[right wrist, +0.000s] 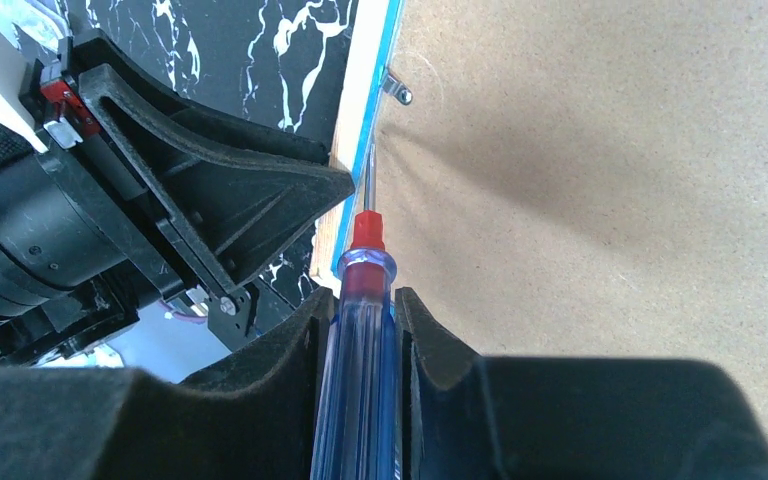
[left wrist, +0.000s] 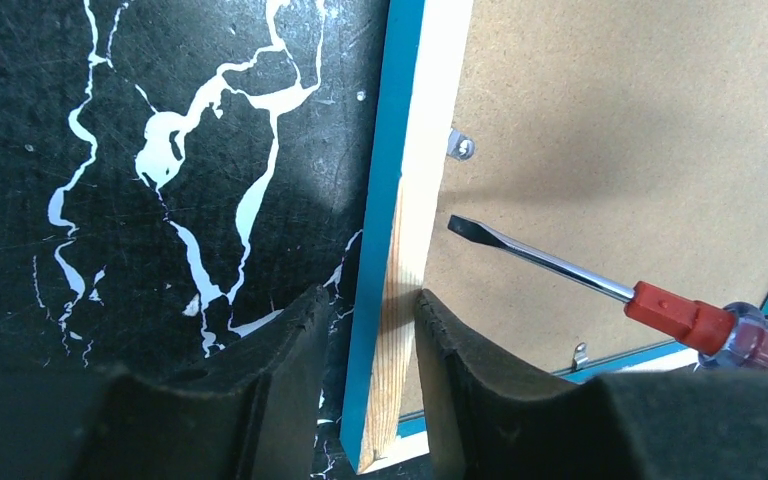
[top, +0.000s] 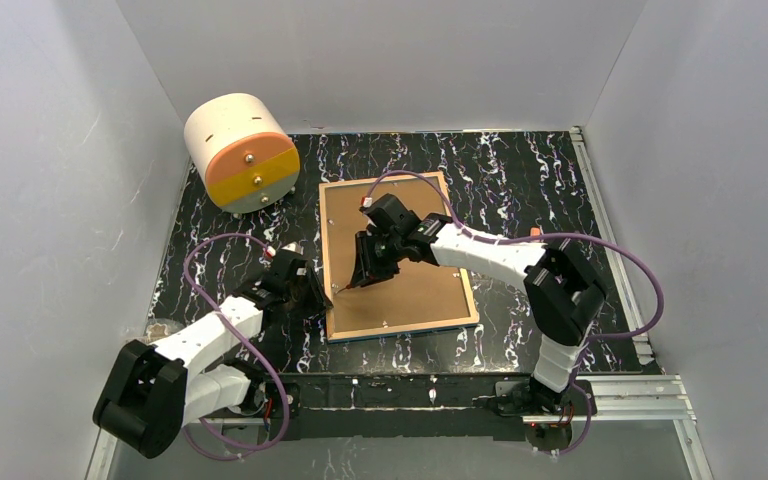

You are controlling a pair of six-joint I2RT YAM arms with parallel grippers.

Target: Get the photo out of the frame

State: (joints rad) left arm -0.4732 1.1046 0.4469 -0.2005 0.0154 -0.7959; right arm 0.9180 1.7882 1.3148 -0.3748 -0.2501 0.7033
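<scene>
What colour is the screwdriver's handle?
The screwdriver handle is translucent blue with a red collar; right wrist view shows it best.

You are looking at a robot test cell in a lab. Plain white panels (top: pixel 50 150) close the black marbled worktop (top: pixel 520 170) on three sides; the left arm (top: pixel 210 335) and right arm (top: pixel 490 255) are bolted at its near edge, by a metal rail (top: pixel 620 388).
</scene>
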